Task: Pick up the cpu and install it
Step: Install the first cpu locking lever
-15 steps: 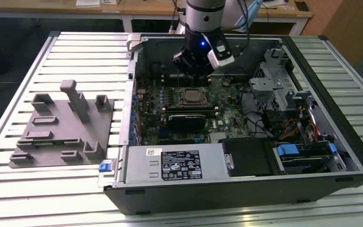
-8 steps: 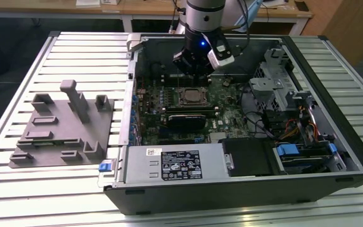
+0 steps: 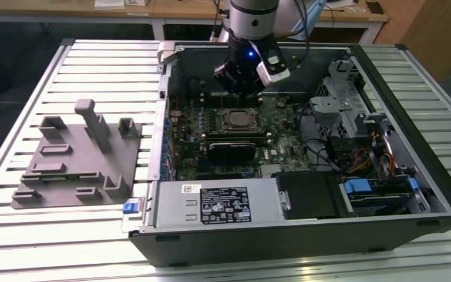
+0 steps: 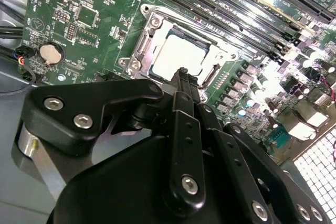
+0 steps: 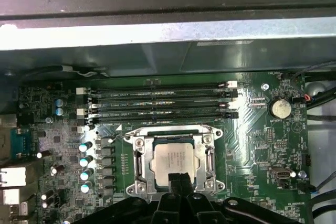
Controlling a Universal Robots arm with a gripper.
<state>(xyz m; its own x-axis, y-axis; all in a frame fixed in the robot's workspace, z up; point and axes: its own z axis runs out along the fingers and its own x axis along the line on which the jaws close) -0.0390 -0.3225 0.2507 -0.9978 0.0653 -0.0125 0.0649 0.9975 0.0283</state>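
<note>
The cpu (image 5: 175, 157), a flat square chip with a silvery-white top, lies flat inside the metal socket frame (image 5: 137, 157) on the green motherboard. It also appears in the second wrist view (image 4: 173, 56) and in the exterior view (image 3: 239, 119). My gripper (image 5: 179, 178) hovers just above the chip's near edge. Its two thin black fingertips are pressed together with nothing between them, as the second wrist view (image 4: 184, 74) confirms. In the exterior view the gripper (image 3: 241, 89) hangs inside the open computer case behind the socket.
Several memory slots (image 5: 157, 100) run along one side of the socket. A power supply (image 3: 218, 202) and drive bays (image 3: 382, 191) fill the case front. A grey fixture plate (image 3: 77, 158) lies on the slatted table at the exterior view's left.
</note>
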